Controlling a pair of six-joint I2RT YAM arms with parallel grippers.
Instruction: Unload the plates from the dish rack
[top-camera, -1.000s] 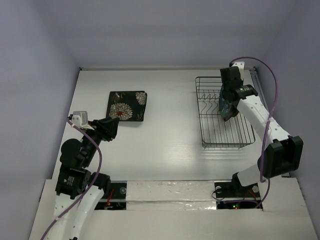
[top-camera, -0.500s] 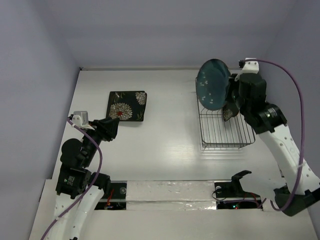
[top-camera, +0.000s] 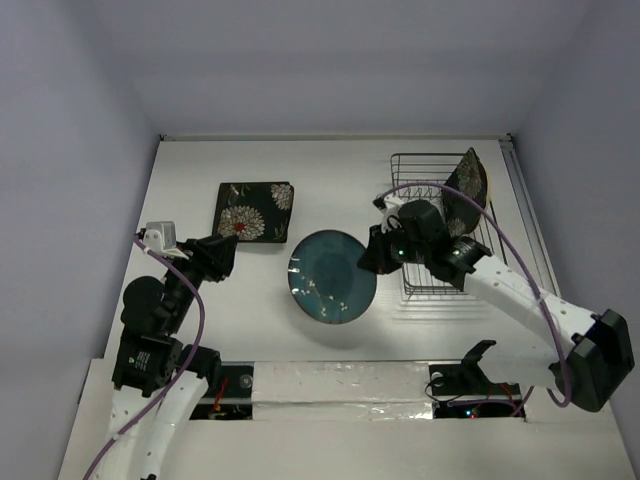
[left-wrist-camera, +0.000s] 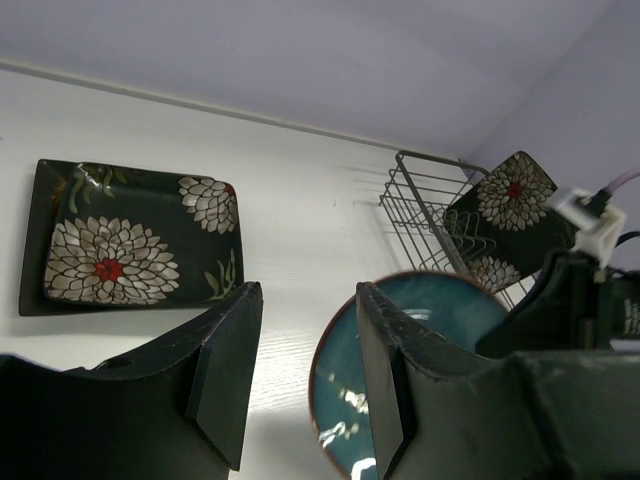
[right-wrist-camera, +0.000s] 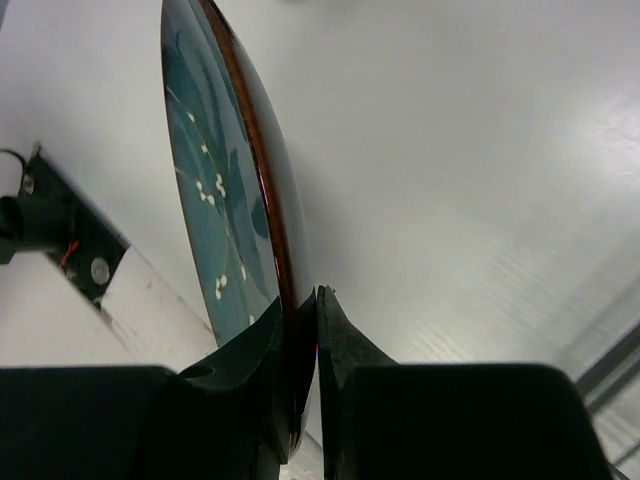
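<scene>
My right gripper (top-camera: 369, 261) is shut on the rim of the round glossy teal plate (top-camera: 332, 277), which hangs face up just over the table, left of the dish rack (top-camera: 430, 278). In the right wrist view the fingers (right-wrist-camera: 345, 345) pinch that plate (right-wrist-camera: 215, 200) edge-on. One square flowered plate (top-camera: 467, 184) leans upright in the rack's far end. Another square plate (top-camera: 254, 211) lies face up on the table at the far left. My left gripper (top-camera: 228, 251) stands open and empty near it; its view shows this square plate (left-wrist-camera: 130, 240), the teal plate (left-wrist-camera: 345, 395) and the rack (left-wrist-camera: 425, 200).
Walls close in the white table (top-camera: 330, 180) on the left, back and right. The right arm (top-camera: 500, 290) stretches across the rack's near end. The taped front ledge (top-camera: 340, 385) runs between the two arm bases.
The right arm lifted the round teal plate out of the rack, swung it left and lowered it over the middle of the table. The left arm has not moved.
</scene>
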